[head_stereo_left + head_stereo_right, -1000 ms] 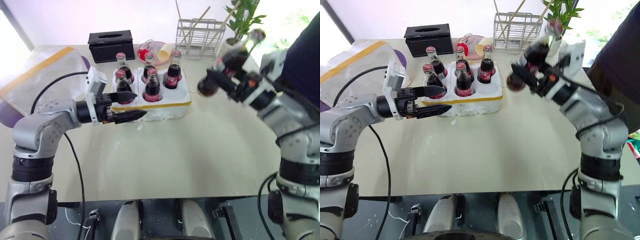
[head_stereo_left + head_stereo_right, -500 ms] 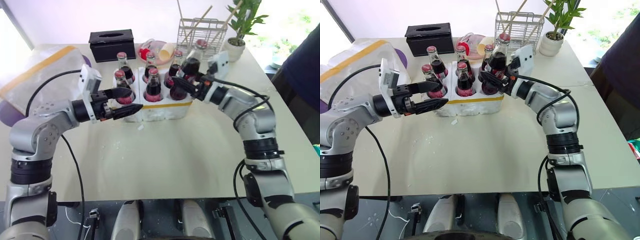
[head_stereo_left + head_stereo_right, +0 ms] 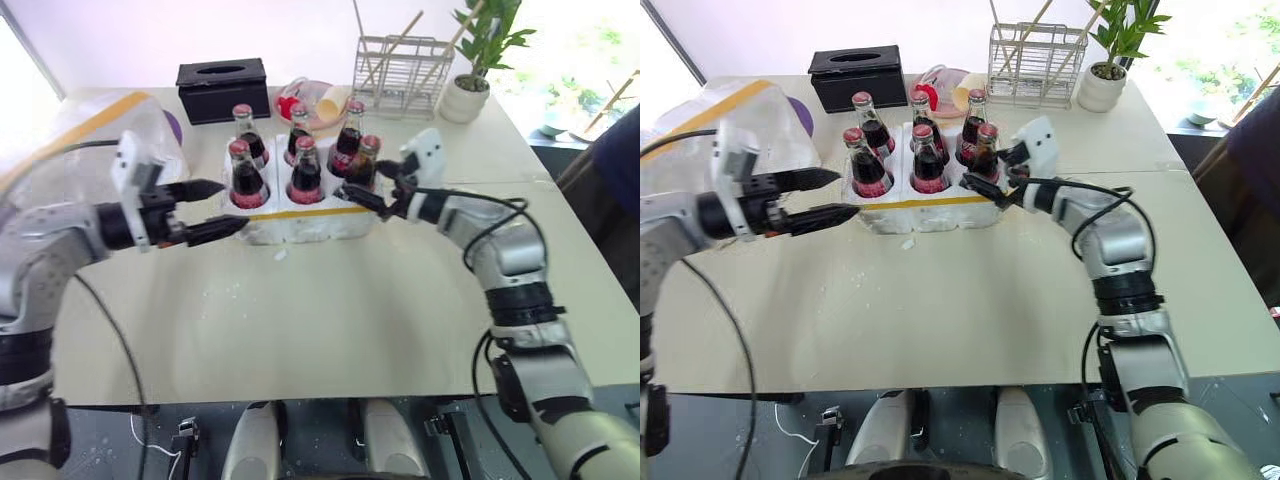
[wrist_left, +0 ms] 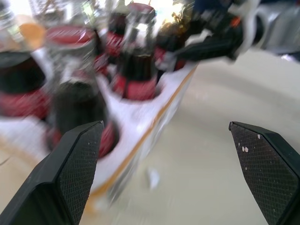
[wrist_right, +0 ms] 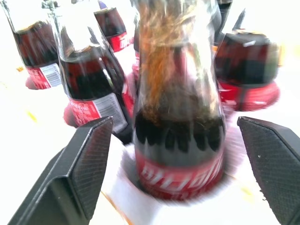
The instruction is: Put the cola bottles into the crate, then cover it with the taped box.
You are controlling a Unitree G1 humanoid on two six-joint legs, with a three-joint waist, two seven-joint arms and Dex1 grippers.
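Observation:
Six cola bottles stand in the wells of the low white crate (image 3: 318,222) with its yellow tape band. The last one (image 3: 364,160) sits in the front right well. My right gripper (image 3: 372,182) is open, one finger (image 5: 82,168) on each side of this bottle (image 5: 178,117), and neither finger grips the glass. My left gripper (image 3: 228,206) hangs open with nothing in it just left of the crate, level with the front left bottle (image 3: 243,172). The taped box (image 3: 85,130) lies at the far left of the table.
A black tissue box (image 3: 222,90), a wire rack (image 3: 400,62), a potted plant (image 3: 470,92) and a yellow cup among red things (image 3: 318,100) stand behind the crate. A person's dark sleeve (image 3: 622,165) is at the right edge. Foam crumbs dot the table in front.
My right gripper brought the bottle down into the front right well and opened off it. My left gripper drew back to the left, away from the crate.

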